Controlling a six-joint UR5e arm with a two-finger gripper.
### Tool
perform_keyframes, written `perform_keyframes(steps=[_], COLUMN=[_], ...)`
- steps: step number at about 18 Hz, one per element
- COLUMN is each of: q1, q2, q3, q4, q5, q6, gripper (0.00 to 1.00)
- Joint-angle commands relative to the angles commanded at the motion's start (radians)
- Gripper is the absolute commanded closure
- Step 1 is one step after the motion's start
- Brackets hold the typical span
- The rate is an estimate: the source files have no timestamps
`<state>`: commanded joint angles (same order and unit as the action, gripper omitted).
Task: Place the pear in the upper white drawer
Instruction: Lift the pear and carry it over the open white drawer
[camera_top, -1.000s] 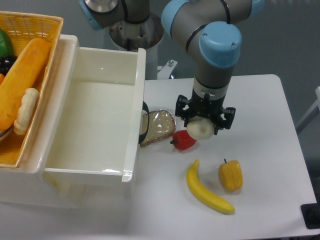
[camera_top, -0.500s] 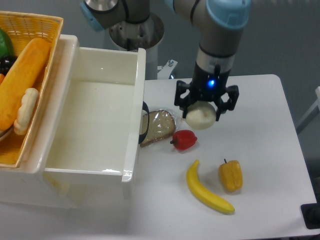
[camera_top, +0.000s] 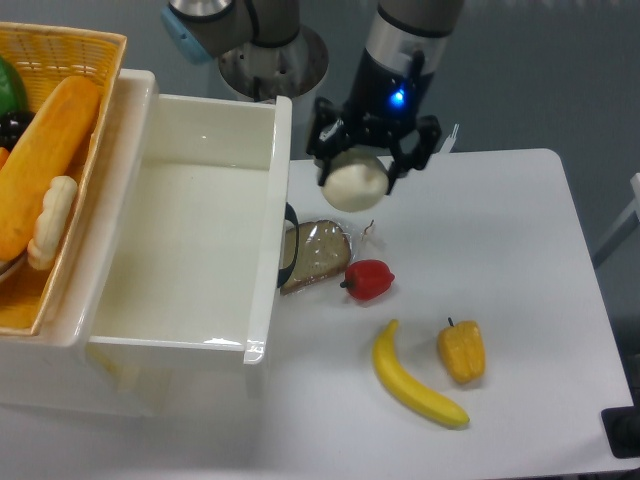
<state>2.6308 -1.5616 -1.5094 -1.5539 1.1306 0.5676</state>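
The pear (camera_top: 354, 184) is a pale cream-white round fruit held in my gripper (camera_top: 356, 178), which is shut on it, up in the air above the table. It hangs just right of the upper white drawer (camera_top: 283, 190), near the drawer's right wall, above the wrapped bread slice. The drawer is open, large, glossy white, and its inside holds nothing.
A wrapped bread slice (camera_top: 315, 253), a red pepper (camera_top: 369, 279), a banana (camera_top: 415, 379) and a yellow-orange pepper (camera_top: 461, 350) lie on the white table (camera_top: 520, 230). A woven yellow basket (camera_top: 60, 90) with bread and other food sits left of the drawer.
My gripper has lifted the pear off the table beside the red pepper and carried it up and left toward the drawer's right wall.
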Motion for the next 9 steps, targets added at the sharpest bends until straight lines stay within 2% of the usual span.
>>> perform_keyframes(steps=[4,6,9], q1=[-0.07,-0.084,-0.123], q2=[0.018,0.041,0.045], q3=[-0.02,-0.049,-0.055], q4=[-0.005,-0.003,-0.009], q5=[0.006,0.009,0.009], q6=[-0.005,-0.005,-0.006], gripper=[0.36,0.36,0.36])
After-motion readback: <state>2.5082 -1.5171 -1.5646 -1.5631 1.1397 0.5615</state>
